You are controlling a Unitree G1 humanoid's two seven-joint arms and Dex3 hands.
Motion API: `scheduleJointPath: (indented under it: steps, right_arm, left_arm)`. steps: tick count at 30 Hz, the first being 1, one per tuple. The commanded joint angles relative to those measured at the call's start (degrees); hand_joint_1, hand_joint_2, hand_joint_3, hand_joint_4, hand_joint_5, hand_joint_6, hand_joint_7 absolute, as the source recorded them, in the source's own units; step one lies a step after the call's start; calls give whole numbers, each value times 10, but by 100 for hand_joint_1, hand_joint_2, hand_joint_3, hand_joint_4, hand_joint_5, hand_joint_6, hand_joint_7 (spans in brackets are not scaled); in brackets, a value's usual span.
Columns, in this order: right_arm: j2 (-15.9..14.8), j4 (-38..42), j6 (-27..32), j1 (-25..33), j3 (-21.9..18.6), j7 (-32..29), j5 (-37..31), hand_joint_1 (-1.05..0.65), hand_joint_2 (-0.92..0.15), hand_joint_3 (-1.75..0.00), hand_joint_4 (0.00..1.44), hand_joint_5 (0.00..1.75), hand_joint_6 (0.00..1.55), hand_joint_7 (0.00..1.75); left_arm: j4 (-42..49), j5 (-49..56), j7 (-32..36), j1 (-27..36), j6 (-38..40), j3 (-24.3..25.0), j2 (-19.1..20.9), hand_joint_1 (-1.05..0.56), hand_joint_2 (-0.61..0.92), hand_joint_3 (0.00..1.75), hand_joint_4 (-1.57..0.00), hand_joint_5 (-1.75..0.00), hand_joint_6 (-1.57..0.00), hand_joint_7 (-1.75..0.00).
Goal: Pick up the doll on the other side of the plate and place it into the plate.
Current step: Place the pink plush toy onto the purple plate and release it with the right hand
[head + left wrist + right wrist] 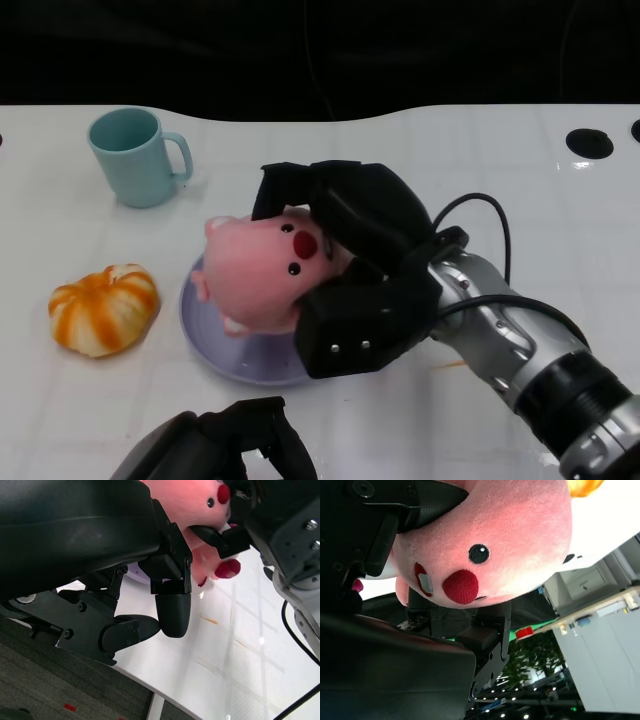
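Left robot hand point(225, 445) nearest, at near table edge: glossy black shell, fingers curled in, holding nothing. Right robot hand point(350, 265) clamped on doll point(265, 270), blocky black fingers wrapping its far and near sides. Doll: soft pink plush, rounded body, black bead eyes, red nose, held over lavender plate point(215, 350), smooth round disc at table centre; whether doll touches plate unclear. Left: ribbed orange-and-white pumpkin point(103, 309). Far left: smooth teal mug point(135, 155), upright, handle pointing right. Table point(480, 170) glossy white.
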Motion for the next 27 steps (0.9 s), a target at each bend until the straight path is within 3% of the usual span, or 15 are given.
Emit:
scheduleJointPath:
  steps: [1, 4, 6, 7, 8, 10, 11, 14, 17, 27]
  right_arm:
    - [12, 28, -4, -23, 8, -14, -1, -23, -26, -136, 100, 175, 75, 175]
    - [19, 52, -9, -30, 13, -23, -1, -22, -26, -132, 100, 175, 76, 169]
    - [25, 61, -7, -30, 10, -12, 7, -24, -41, -102, 88, 167, 85, 108]
    - [26, 64, -8, -30, 9, -7, 10, -26, -51, -78, 78, 152, 84, 67]
    - [25, 65, -7, -31, 12, 2, 9, -30, -58, -65, 67, 133, 81, 44]
    - [19, 60, 4, -35, 22, 30, 1, -38, -73, -43, 52, 85, 69, 15]
    - [16, 53, 13, -36, 27, 49, -3, -52, -84, -30, 33, 60, 49, 6]
    - [11, 38, 27, -35, 33, 84, -4, -71, -91, -22, 11, 39, 25, 1]
    - [4, 20, 39, -33, 39, 117, -6, -83, -92, -23, 1, 33, 15, 0]
    - [-31, -59, 52, -9, 33, 189, 7, -94, -92, -26, 0, 18, 5, 0]
  left_arm:
    - [5, 7, 9, 0, -12, 0, 4, -23, 79, 70, -67, -175, -67, -119]
    - [7, 8, 9, -1, -13, -1, 3, -23, 79, 69, -66, -175, -67, -119]
    - [7, 9, 8, -1, -12, -1, 3, -24, 79, 69, -66, -175, -67, -119]
    - [7, 10, 8, -2, -12, -1, 3, -23, 80, 69, -67, -175, -67, -119]
    - [8, 10, 8, -2, -14, -1, 3, -23, 80, 69, -67, -175, -66, -119]
    - [10, 11, 7, -2, -15, 1, 3, -22, 80, 69, -67, -175, -66, -120]
    - [9, 10, 6, -3, -13, 1, 3, -23, 80, 69, -67, -175, -66, -120]
    - [8, 11, 4, -3, -11, 2, 3, -23, 79, 69, -68, -175, -65, -122]
    - [9, 11, 3, -5, -10, 4, 4, -23, 79, 68, -67, -175, -65, -122]
    - [18, 10, 5, -11, -12, 4, 1, -24, 79, 68, -67, -175, -65, -124]
